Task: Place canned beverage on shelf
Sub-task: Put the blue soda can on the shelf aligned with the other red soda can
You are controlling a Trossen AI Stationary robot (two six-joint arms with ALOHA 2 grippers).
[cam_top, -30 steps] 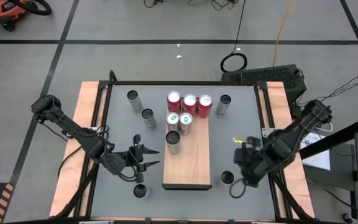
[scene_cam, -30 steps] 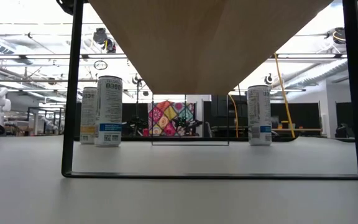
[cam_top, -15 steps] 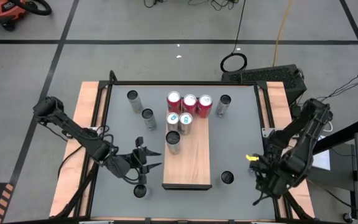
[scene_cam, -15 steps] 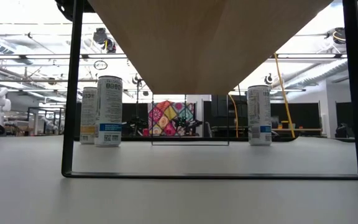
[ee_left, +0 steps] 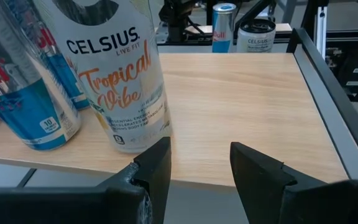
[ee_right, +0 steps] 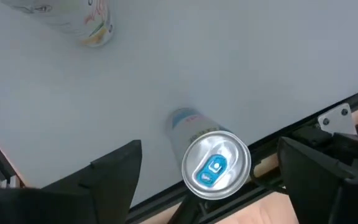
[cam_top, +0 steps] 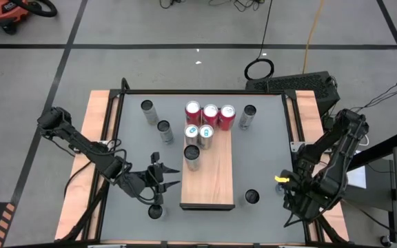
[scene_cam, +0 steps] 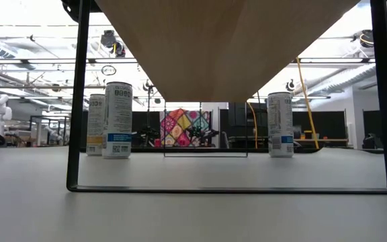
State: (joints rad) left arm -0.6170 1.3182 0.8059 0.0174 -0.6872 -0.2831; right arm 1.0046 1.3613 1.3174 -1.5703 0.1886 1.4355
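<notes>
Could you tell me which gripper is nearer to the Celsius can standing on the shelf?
Left. The left gripper sits just beside the shelf, close to the Celsius can; the right gripper is beyond the shelf's far side.

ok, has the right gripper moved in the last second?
Yes. In the high view the right gripper has pulled back from beside the shelf toward the table's right edge, past the lone can.

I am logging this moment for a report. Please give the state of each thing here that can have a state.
shelf: level, six cans at one end, other half bare.
Celsius can: upright on the shelf, not gripped.
left gripper: open, empty, facing the shelf's edge.
right gripper: open, empty, above a can.
blue-tab can: upright on the table, unopened, not gripped.
</notes>
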